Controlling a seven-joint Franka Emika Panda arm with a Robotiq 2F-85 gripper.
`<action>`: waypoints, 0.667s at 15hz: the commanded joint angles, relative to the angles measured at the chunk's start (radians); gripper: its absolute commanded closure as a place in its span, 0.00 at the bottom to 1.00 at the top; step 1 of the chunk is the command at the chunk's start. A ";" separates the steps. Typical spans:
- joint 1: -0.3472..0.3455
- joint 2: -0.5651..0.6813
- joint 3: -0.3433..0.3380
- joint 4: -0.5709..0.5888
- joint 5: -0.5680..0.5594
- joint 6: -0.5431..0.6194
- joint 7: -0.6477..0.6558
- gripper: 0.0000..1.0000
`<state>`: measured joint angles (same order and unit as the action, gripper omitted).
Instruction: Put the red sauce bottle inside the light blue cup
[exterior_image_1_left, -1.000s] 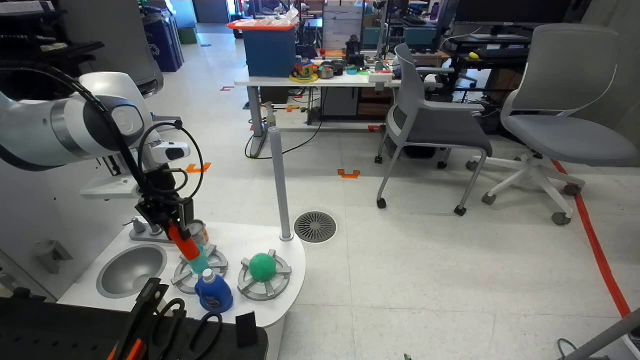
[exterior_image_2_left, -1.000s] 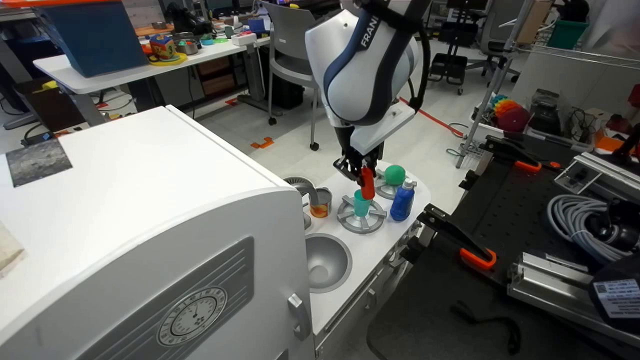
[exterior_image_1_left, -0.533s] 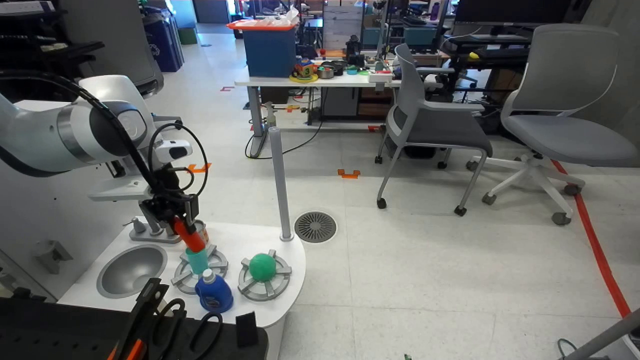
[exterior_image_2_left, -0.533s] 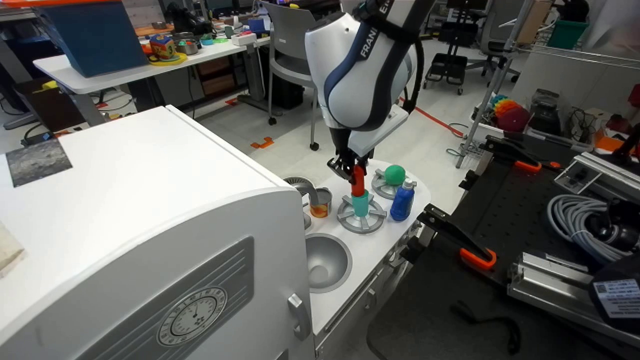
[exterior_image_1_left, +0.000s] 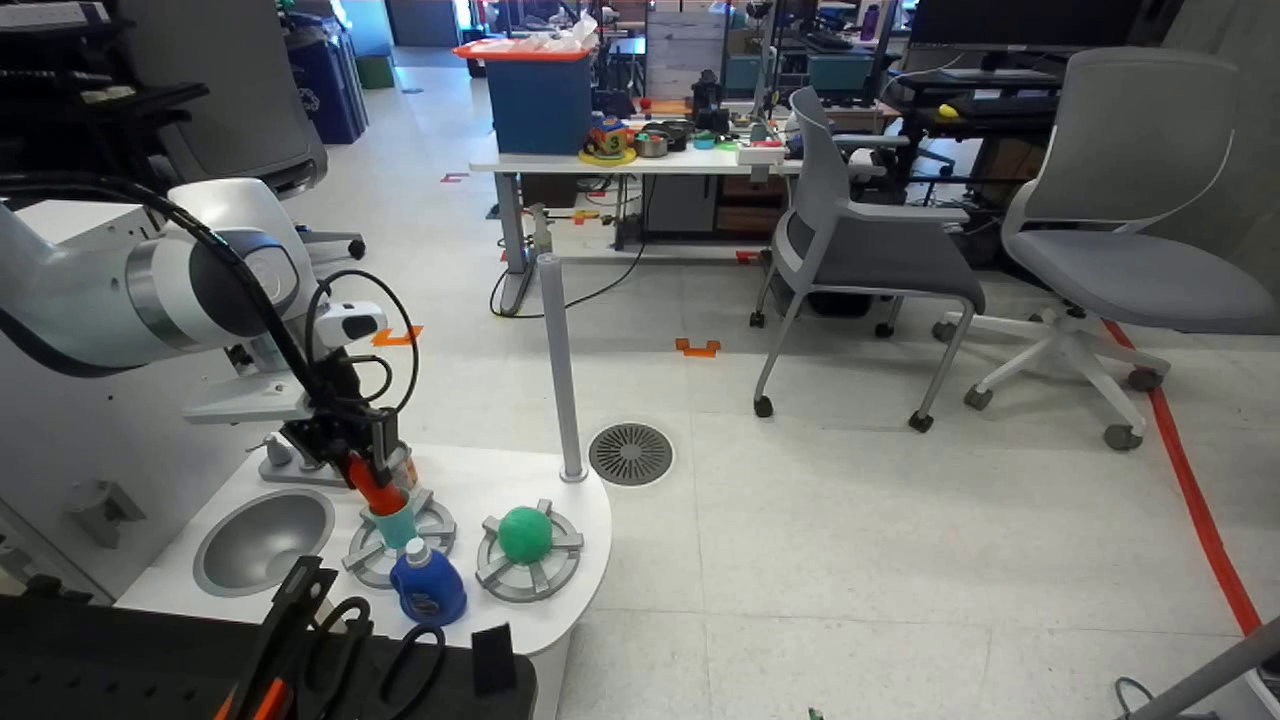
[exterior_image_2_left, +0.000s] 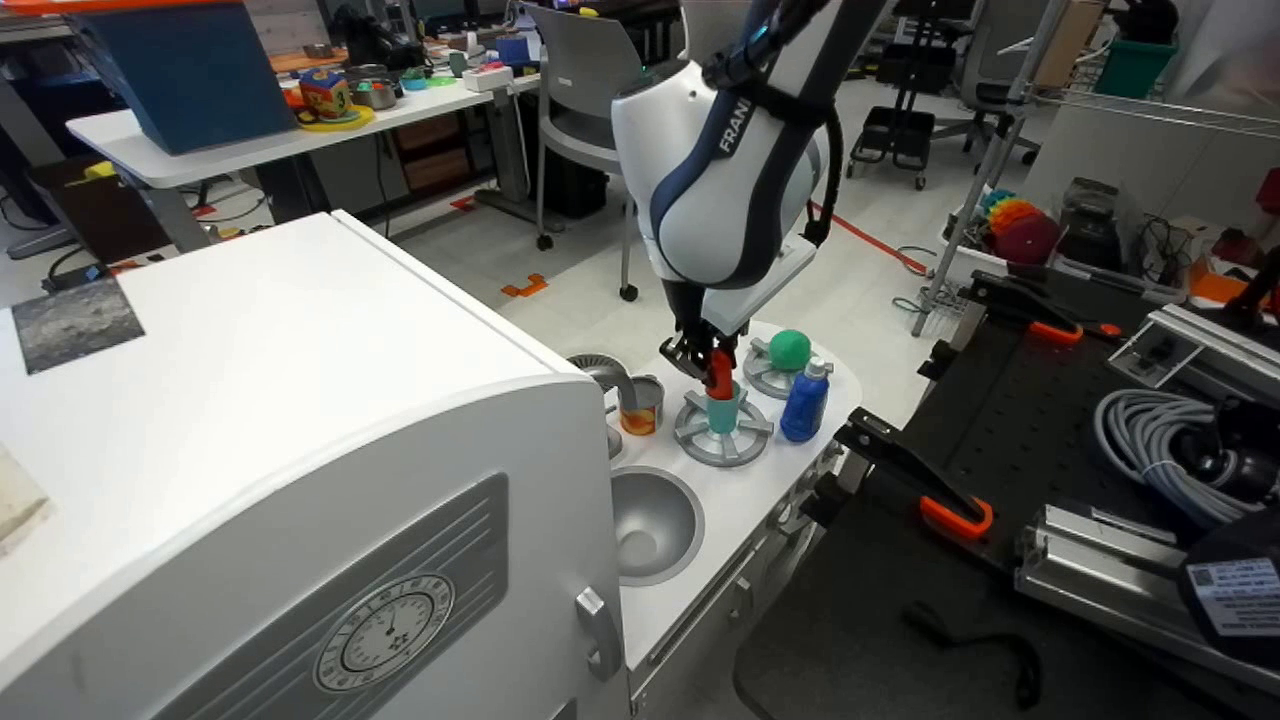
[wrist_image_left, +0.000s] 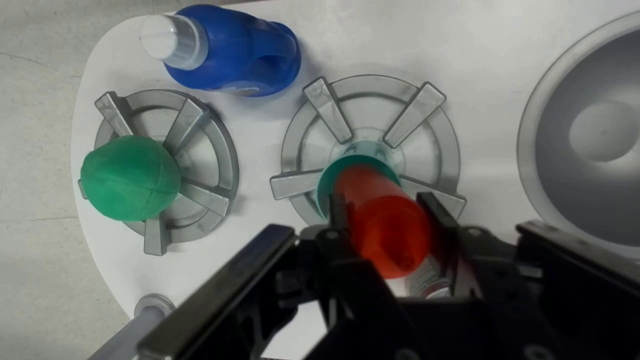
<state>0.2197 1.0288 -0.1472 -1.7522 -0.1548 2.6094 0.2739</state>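
We understand this place as a robotics laboratory. The strongest sign is the robot arm (exterior_image_2_left: 715, 195), on which we can read the letters "FRAN" (exterior_image_2_left: 735, 127) in an exterior view. We also see what belongs to an office: two grey castered chairs (exterior_image_1_left: 1110, 262), a black monitor (exterior_image_1_left: 1025, 22), and a white table (exterior_image_1_left: 640, 167) bearing a blue bin (exterior_image_1_left: 540, 108). The tiled floor (exterior_image_1_left: 800, 520) has a round drain (exterior_image_1_left: 631, 454), orange tape marks (exterior_image_1_left: 698, 349) and a long red tape line (exterior_image_1_left: 1185, 475). On a black perforated board (exterior_image_2_left: 1010, 420) we notice coiled grey cable (exterior_image_2_left: 1165, 478) and metal profiles (exterior_image_2_left: 1110, 585). The white counter (exterior_image_1_left: 500, 460) with burner grates (wrist_image_left: 327, 110) and a sink (exterior_image_1_left: 262, 545), beside a cabinet (exterior_image_2_left: 340, 490) with a printed dial (exterior_image_2_left: 385, 633), looks to us like a play kitchen (exterior_image_2_left: 660, 612).
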 joint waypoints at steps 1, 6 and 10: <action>-0.032 0.040 0.015 0.052 0.015 -0.021 -0.036 0.87; -0.049 0.088 0.025 0.098 0.021 -0.032 -0.055 0.87; -0.050 0.106 0.032 0.108 0.021 -0.036 -0.070 0.33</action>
<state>0.1868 1.1116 -0.1289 -1.6818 -0.1464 2.6042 0.2386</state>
